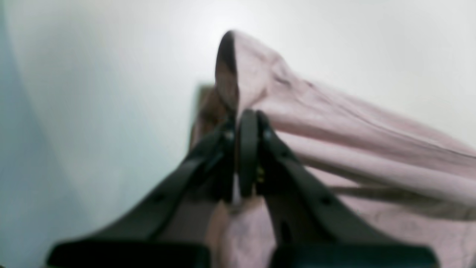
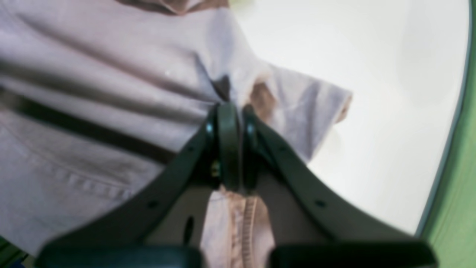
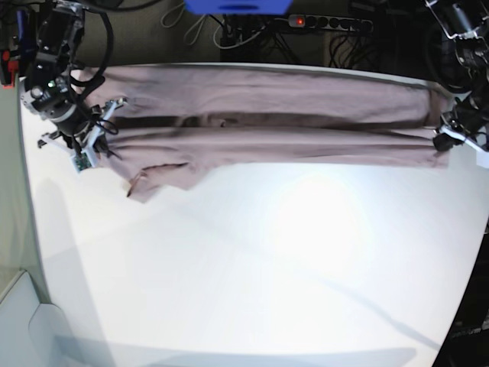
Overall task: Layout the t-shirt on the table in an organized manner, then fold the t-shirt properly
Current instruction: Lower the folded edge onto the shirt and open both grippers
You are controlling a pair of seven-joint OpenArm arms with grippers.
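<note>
The t-shirt (image 3: pixel 267 122) stretches in a long band along the far edge of the white tabletop (image 3: pixel 267 267). The left gripper (image 1: pixel 245 123) and right gripper (image 2: pixel 234 115) each clamp a pinch of fabric at opposite ends.

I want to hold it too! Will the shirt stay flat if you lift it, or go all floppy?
Probably floppy: the t-shirt sags and creases between the right gripper and left gripper. Likely light, since pinched edges carry it. One sleeve dangles loose.
</note>
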